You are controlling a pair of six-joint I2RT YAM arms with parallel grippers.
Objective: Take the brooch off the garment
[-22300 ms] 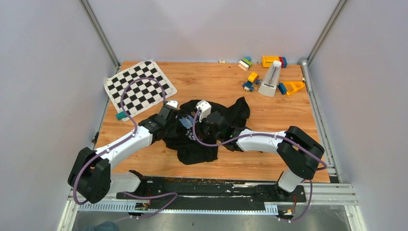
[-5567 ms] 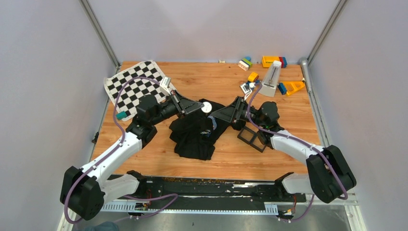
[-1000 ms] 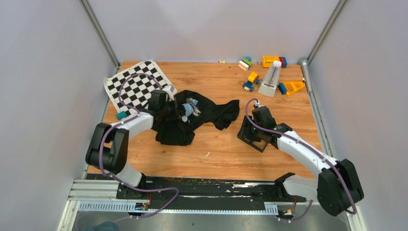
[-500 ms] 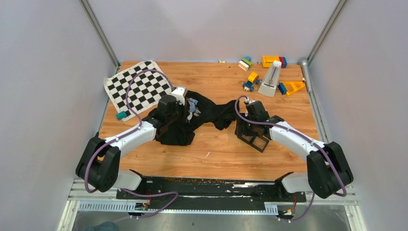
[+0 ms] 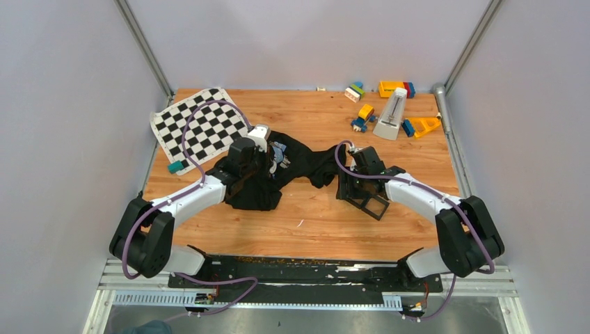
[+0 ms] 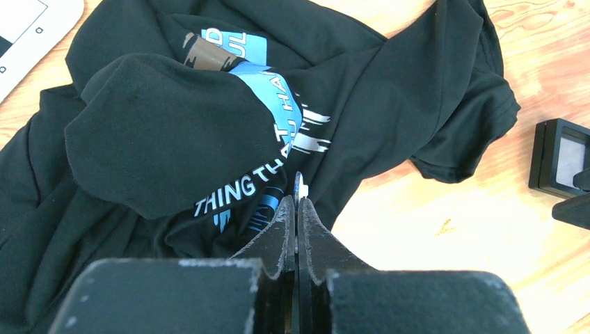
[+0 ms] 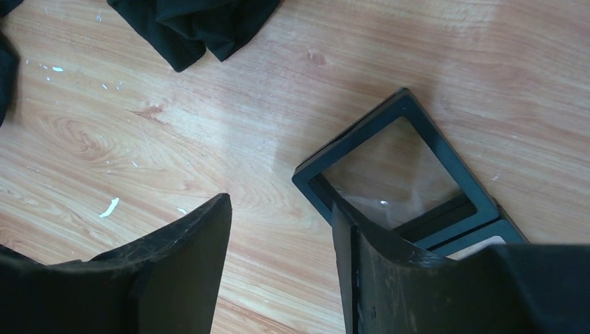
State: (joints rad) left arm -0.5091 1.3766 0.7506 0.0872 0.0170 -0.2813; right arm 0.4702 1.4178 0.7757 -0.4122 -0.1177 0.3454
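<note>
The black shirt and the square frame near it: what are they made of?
The shirt looks like soft matte cloth: it folds and creases. The square frame seems hard black plastic around a clear glossy film that wrinkles and glints.

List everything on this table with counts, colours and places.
T-shirt: one, black with blue-white print, crumpled at centre.
brooch: one, white, seemingly pinched edge-on by the left end effector.
frames: two, black, overlapping, right of the T-shirt.
chequered mat: one, black-white, far left.
toy blocks: several, mixed colours, far right.
pyramid-shaped object: one, white, among the blocks.
small block: one, teal, near the mat.
left end effector: shut, over the T-shirt.
right end effector: open, over the frames.
</note>
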